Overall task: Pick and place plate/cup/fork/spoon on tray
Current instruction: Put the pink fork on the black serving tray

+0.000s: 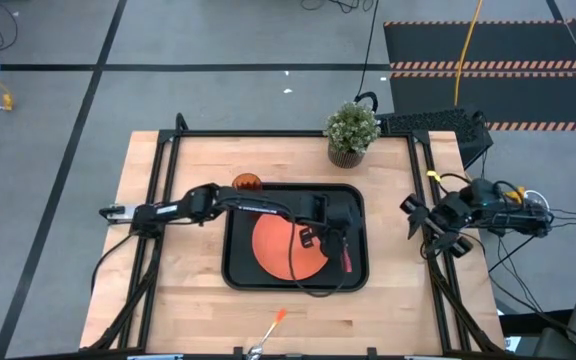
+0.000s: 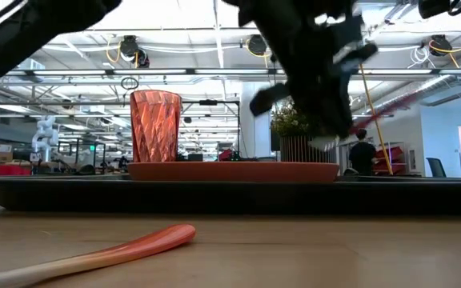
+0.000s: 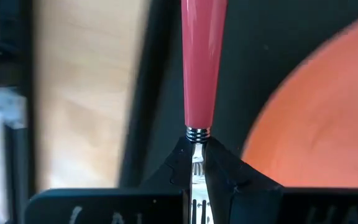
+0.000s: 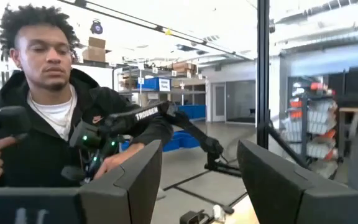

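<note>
The black tray [image 1: 238,270] lies mid-table with the orange plate [image 1: 280,250] flat on its floor. The amber cup [image 1: 246,183] stands upright at the tray's far left corner. My left gripper [image 1: 336,240] reaches over the tray's right part, shut on the fork [image 1: 346,260], whose pinkish-red handle lies beside the plate's right edge. The spoon [image 1: 271,327] lies on the wood near the front edge, orange handle toward the tray. My right gripper [image 1: 420,225] waits open at the table's right side, raised and touching nothing. My left gripper pinches the fork's metal neck [image 3: 196,155] between its two fingertips, just behind the handle's ringed collar. The fingers slant down from the table's left, and the handle [image 3: 202,62] sticks out beyond them along their line. The tines show between the fingers. Whether the handle's end rests on the tray, I cannot tell.
A potted green plant [image 1: 352,132] stands at the far edge behind the tray. A black frame rail [image 1: 423,180] runs along the table's right side. Bare wood lies left of the tray and along the front edge. A person [image 4: 48,112] sits beyond the table.
</note>
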